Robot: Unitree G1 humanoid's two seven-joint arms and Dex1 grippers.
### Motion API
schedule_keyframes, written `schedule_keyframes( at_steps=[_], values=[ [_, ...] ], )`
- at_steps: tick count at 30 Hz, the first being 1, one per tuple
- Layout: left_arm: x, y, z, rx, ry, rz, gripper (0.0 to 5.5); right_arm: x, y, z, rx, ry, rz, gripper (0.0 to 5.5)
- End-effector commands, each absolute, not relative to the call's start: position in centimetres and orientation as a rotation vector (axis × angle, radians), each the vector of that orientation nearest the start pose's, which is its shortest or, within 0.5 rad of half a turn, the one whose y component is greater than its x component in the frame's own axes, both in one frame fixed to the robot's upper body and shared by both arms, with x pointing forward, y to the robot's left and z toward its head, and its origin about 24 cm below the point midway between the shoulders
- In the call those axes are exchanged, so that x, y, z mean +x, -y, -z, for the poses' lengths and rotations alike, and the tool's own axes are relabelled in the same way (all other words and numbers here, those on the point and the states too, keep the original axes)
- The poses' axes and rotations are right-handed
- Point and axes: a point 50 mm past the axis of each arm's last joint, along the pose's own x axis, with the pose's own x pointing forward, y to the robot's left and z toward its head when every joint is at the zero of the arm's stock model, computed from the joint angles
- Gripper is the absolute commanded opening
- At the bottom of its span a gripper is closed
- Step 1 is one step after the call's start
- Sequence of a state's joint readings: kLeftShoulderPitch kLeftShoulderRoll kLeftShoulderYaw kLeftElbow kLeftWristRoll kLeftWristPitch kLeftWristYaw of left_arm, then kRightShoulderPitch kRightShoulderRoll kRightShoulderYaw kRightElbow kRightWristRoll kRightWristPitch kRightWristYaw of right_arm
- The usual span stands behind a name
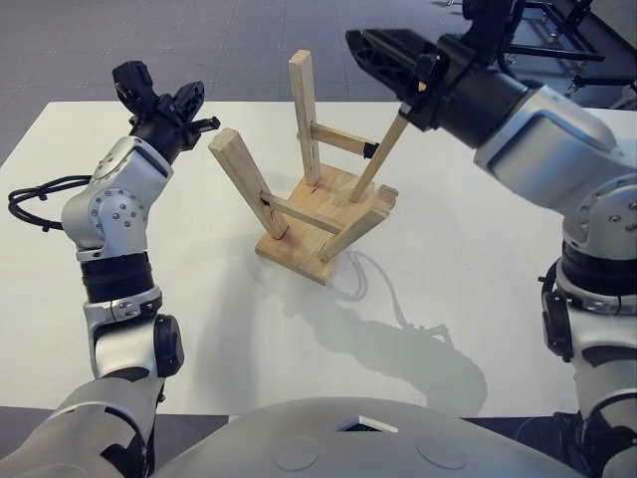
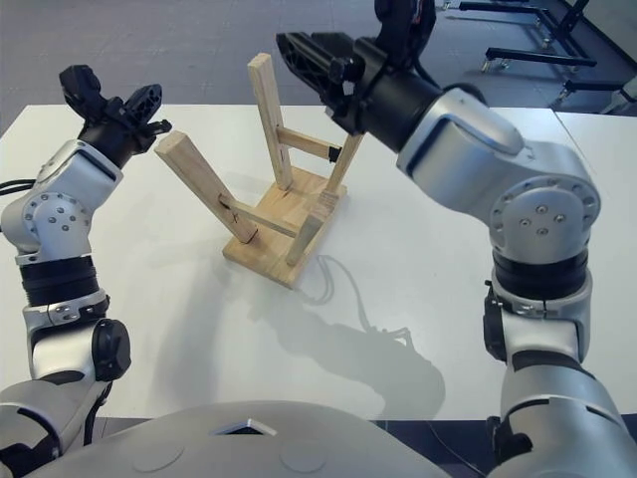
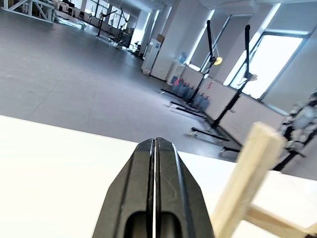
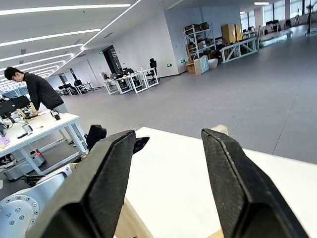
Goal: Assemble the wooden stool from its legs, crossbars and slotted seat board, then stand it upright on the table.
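Observation:
The wooden stool sits upside down mid-table, its slotted seat board (image 1: 299,257) flat on the white table (image 1: 478,299). Several legs stick up: a slanted left one (image 1: 247,181), a tall rear one (image 1: 305,115), a right one (image 1: 380,157) and a low front one (image 1: 358,227). Crossbars (image 1: 338,139) (image 1: 304,214) join them. My left gripper (image 1: 199,105) is shut on nothing, just left of the slanted leg's top end (image 3: 247,168). My right gripper (image 4: 168,136) hangs open above the right leg's top (image 4: 220,130), its black fingers (image 1: 383,55) pointing left.
A black cable (image 1: 30,199) loops from my left arm above the table. A thin shadow curls on the table in front of the seat board. Beyond the far edge is open grey floor with metal racks (image 1: 557,40).

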State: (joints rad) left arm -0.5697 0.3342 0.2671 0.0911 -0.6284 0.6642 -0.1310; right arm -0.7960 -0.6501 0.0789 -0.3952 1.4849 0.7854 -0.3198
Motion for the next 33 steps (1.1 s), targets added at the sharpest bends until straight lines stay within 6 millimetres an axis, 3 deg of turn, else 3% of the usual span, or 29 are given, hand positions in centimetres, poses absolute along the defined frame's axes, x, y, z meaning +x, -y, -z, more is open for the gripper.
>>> schedule_keyframes(
  at_steps=[1,5,9,14,19,25,33],
  values=[
    [36.3,-21.1,-16.4,-0.312,-0.051,0.204,0.0,27.8,9.8,-28.2,0.17,0.016,-0.795,2.46],
    [38.7,-21.2,-17.8,-0.288,-0.015,0.201,0.0,28.1,9.2,-29.4,0.209,0.044,-0.849,2.46],
    [39.5,-20.7,-18.2,-0.285,0.004,0.222,0.0,27.0,9.8,-31.3,0.342,0.046,-1.017,2.46],
    [39.2,-20.5,-17.5,-0.287,-0.001,0.23,0.0,24.7,11.7,-29.9,0.369,-0.024,-1.165,2.46],
    [38.7,-20.7,-16.4,-0.296,-0.026,0.217,0.0,22.7,11.8,-28.6,0.367,-0.048,-1.239,2.46],
    [38.6,-20.3,-15.7,-0.285,-0.051,0.23,0.0,22.0,10.3,-28.2,0.429,-0.019,-1.325,2.46],
    [38.5,-20.3,-15.6,-0.28,-0.056,0.236,0.0,22.2,9.9,-28.7,0.438,0.016,-1.336,2.46]
  ],
)
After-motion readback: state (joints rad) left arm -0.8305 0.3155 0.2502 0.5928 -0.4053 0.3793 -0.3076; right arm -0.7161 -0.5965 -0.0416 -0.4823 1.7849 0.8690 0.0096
